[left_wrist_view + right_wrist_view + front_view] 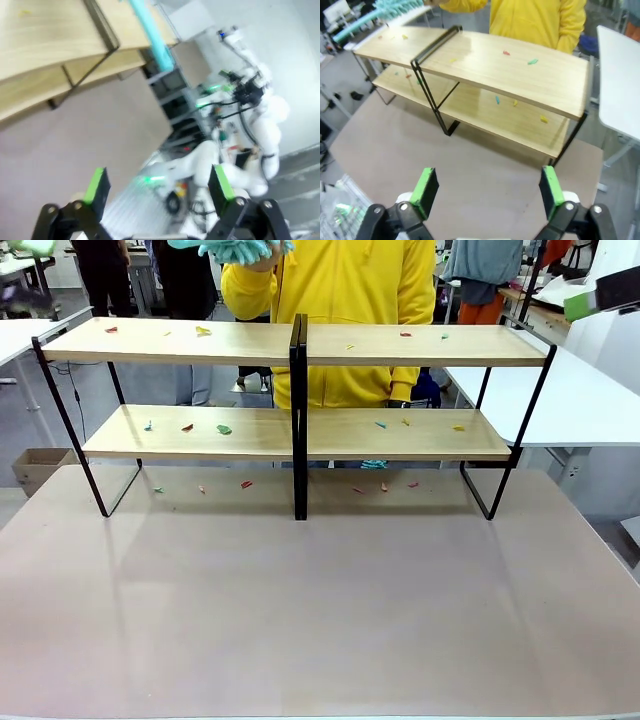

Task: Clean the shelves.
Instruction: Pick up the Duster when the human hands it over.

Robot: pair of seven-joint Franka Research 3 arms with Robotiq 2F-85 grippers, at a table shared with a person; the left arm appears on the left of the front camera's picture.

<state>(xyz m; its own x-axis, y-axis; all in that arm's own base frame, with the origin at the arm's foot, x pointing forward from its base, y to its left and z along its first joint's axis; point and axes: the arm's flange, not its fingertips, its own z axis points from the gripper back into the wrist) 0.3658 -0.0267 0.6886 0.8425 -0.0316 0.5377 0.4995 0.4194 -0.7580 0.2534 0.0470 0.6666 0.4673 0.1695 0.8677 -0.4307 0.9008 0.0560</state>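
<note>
The shelves (400, 344) stand across the far half of the table, two light-wood boards on a black frame with a centre post. Small coloured scraps (224, 429) lie on both boards and on the table under them. Behind the rack, a person in a yellow top (350, 290) holds a teal duster (235, 248) above the top board. My left gripper (159, 187) is open and empty, high over the table, with the shelves (45, 45) at its upper left. My right gripper (487, 190) is also open and empty, above the table in front of the shelves (520, 70).
The pinkish table (320, 600) is bare in front of the rack. A white side table (580, 400) stands to the right and a cardboard box (35, 468) sits on the floor at the left. The right arm (250, 100) shows in the left wrist view.
</note>
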